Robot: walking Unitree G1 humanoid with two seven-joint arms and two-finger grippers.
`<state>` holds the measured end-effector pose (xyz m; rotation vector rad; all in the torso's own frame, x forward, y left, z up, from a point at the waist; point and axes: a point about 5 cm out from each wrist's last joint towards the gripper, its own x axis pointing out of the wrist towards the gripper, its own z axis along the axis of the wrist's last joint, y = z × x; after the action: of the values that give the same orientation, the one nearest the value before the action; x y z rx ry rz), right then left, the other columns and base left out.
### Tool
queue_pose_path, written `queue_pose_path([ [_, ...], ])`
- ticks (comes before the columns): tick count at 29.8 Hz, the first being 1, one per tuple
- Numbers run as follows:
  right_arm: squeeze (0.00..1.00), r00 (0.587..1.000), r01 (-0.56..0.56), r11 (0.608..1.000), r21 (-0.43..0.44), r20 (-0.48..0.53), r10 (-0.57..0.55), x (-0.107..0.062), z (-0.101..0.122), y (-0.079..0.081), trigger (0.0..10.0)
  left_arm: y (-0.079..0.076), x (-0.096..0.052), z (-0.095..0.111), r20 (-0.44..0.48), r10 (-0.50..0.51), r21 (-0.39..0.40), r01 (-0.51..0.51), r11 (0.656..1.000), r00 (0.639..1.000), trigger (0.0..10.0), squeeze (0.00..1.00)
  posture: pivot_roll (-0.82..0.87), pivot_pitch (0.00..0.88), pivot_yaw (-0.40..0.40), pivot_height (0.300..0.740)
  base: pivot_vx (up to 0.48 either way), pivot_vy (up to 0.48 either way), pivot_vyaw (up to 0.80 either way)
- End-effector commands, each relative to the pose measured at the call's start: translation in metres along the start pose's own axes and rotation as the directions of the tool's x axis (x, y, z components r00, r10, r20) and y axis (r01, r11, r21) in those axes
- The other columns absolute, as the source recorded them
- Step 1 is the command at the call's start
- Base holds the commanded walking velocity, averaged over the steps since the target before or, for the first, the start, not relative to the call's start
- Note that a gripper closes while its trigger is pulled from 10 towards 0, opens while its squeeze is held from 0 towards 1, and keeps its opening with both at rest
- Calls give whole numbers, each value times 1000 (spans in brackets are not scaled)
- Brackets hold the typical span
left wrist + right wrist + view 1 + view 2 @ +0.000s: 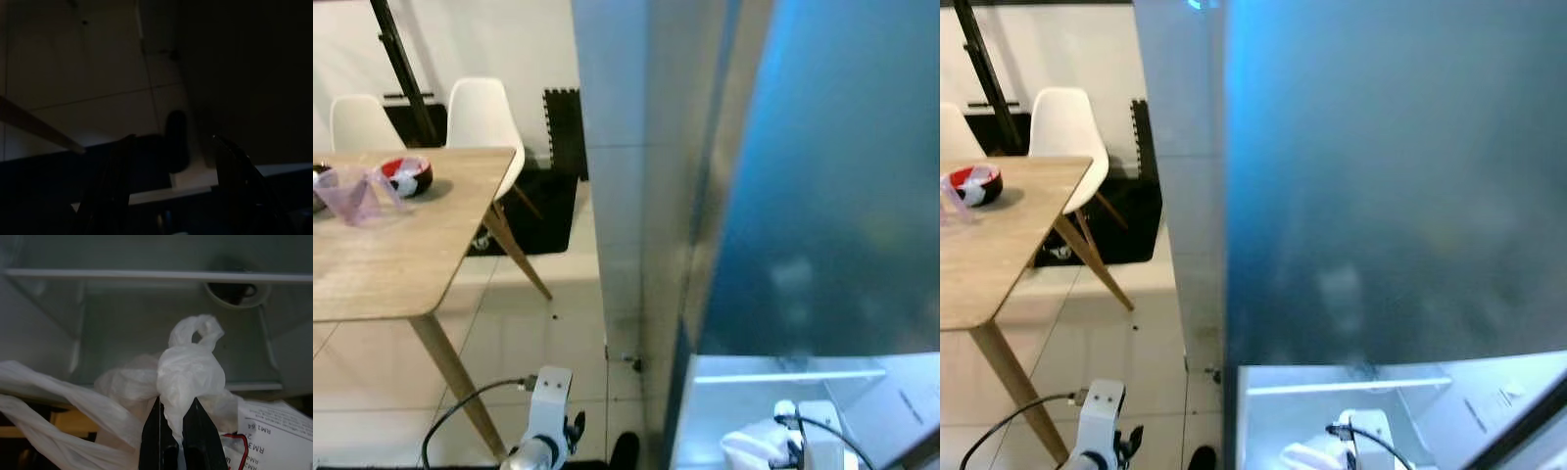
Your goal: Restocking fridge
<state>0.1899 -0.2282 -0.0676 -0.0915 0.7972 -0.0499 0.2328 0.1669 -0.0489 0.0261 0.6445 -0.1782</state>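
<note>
Knotted white bag in right tool

I am reading printed black characters on a white paper label showing in the right wrist view. It is lying just beside the knotted white plastic bag, and its print is appearing upside down. I am making out "RM1.64" on one line and "RM3" on the next; the smaller line beneath is staying too blurred to read. Part of a red outline is showing at the label's edge.
</note>
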Motion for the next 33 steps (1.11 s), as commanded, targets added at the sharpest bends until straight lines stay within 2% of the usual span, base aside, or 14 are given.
queue_pose_path([
  [1, 0, 1000, 8, 1000, 12, 17, -9, 0, 4, -2, 10000, 0, -1, -1, 1, -2, 7, 2, 1000, 1000, 10000, 0, -67, 16, 20, 740, 0, -330, 0],
  [19, 0, 1000, 3, 1000, 5, 18, -3, 1, 6, -2, 10000, 1, -2, -3, -1, 0, -7, 0, 1000, 1000, 10000, 0, -66, 23, 14, 740, 0, -325, 0],
  [33, 0, 1000, -3, 1000, 3, 23, 3, 2, 9, -1, 10000, 3, -4, -5, 17, 19, -39, -18, 999, 1000, 10000, 0, -62, 29, 11, 740, 0, 0, 0],
])
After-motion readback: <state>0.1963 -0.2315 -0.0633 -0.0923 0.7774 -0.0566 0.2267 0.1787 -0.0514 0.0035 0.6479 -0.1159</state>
